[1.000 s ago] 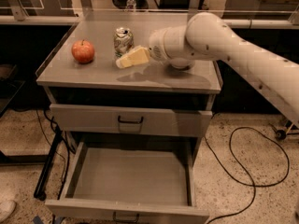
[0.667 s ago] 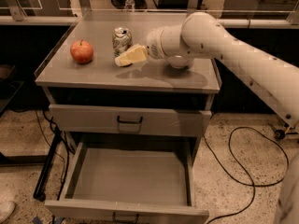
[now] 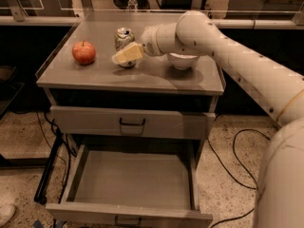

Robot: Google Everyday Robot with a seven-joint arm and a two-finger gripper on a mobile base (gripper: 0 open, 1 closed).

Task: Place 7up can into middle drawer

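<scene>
Gripper is up on the cabinet top, pale tip pointing left, and it's been creeping that way. A second ago it sat a shade further right, with more of the soda can showing above it; now the tip cuts across the can's lower half from where I stand. The arm has swung left along with it and hangs over the white bowl. The can itself hasn't budged, nor has the apple off to its left.

So what does that mean? By my reckoning this is the closing-in on the can, the grab not yet proven. Whether the gripper has clenched or sits slack at the can, I can't tell from this side. Nothing's lifted, that much is plain: the can stands upright toward the front of the top, between apple and bowl, its shiny lid peeking over the gripper. The gripper is right at it, low on the near side, coming in from the right; touching or just shy, I can't say.

Down below, the open drawer is pulled right out, grey floor showing, under the shut drawer front with its dark handle. All the carrying is ahead: up off the top, out past the front edge, down into that drawer
</scene>
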